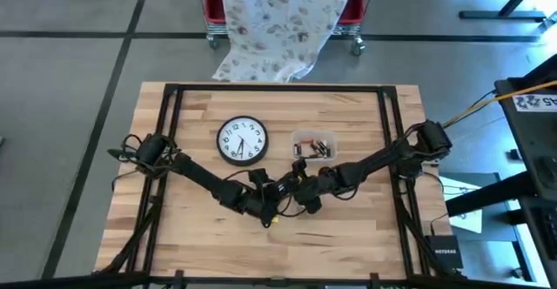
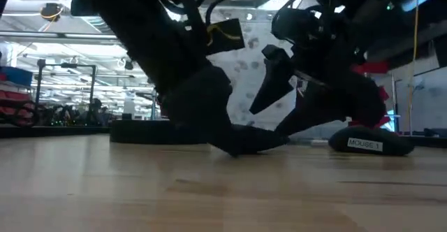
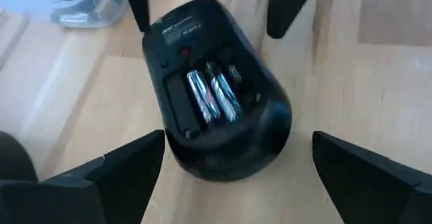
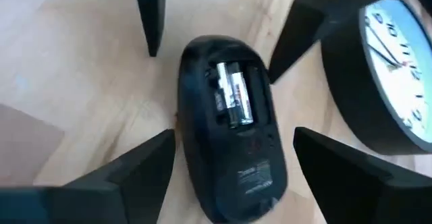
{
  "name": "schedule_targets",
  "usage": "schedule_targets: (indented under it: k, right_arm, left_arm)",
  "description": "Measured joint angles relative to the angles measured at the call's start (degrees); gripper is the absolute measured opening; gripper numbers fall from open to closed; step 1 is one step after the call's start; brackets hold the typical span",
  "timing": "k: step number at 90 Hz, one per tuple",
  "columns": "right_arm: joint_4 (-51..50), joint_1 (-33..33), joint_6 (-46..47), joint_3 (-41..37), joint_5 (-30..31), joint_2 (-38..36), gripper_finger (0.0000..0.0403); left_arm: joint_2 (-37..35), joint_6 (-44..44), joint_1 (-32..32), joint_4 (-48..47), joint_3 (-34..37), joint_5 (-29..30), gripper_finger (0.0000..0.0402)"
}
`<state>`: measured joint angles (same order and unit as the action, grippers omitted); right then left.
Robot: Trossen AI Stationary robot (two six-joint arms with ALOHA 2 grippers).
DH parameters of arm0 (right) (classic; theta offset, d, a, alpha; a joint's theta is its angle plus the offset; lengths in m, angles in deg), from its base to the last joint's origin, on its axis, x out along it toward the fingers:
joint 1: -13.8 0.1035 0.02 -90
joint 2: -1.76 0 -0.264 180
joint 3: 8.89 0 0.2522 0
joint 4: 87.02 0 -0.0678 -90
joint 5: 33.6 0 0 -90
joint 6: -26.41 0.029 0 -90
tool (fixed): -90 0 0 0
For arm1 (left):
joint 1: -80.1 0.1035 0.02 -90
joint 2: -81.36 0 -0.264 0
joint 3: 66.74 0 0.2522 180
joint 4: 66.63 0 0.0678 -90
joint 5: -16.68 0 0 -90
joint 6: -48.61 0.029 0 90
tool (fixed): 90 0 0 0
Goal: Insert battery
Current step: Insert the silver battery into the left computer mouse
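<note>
Bare wooden boards [image 2: 209,190] fill the foreground of the low view, and the same pale butcher-block table [image 1: 348,237] is seen from above, framed by a dark metal rail. Near the middle of the table a black computer mouse [image 3: 216,96] is laid upside down, its battery bay uncovered, and two silvery batteries [image 3: 212,97] are seated side by side in it. The left gripper [image 3: 229,177] is spread wide, its dark fingers [image 3: 115,177] set on either side of the mouse without touching it. The right gripper [image 4: 229,177] is likewise held wide open over the mouse from the opposite side, and nothing is pinched by it. Just beyond the mouse a round wall clock [image 1: 241,140] with a black rim is laid face up, and beside it a clear plastic tub [image 1: 313,146] of spare batteries is placed. Past the table's far edge a patterned cloth [image 1: 278,23] is draped over a red cart, and a grey floor is seen around it.
</note>
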<state>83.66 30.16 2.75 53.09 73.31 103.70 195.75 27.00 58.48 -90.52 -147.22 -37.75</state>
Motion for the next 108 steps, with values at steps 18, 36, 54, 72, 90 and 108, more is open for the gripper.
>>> schedule_targets:
  k: [18, 36, 54, 72, 90, 108]
  right_arm:
    - [6.5, 0.4, -2.7, 0.2, 6.4, 6.0, 0.0286]
    - [7.0, -0.9, 0.8, 0.3, 2.9, 7.5, 0.0218]
    - [7.1, -2.6, 4.6, 0.4, -1.2, 7.5, 0.0119]
    - [6.9, -0.7, 12.2, 0.5, -1.9, 6.0, 0.0111]
    - [-1.8, 0.5, 22.0, 0.3, -10.6, -1.8, 0.0082]
    - [-13.5, -4.7, 36.1, -0.8, -53.4, -9.2, 0.0075]
  left_arm:
    - [0.0, 0.4, 0.0, 0.2, 0.1, -0.5, 0.0354]
    - [0.0, 0.2, 0.1, 0.2, 0.2, -2.0, 0.0354]
    - [-0.1, -0.3, 0.2, -0.3, 0.3, -3.7, 0.0354]
    - [-1.1, -1.0, -1.9, -3.2, 0.1, -0.9, 0.0354]
    - [-5.0, -1.5, -5.4, -5.5, -0.1, 4.7, 0.0354]
    - [-5.6, -0.8, -7.1, -3.1, -0.1, 8.1, 0.0354]
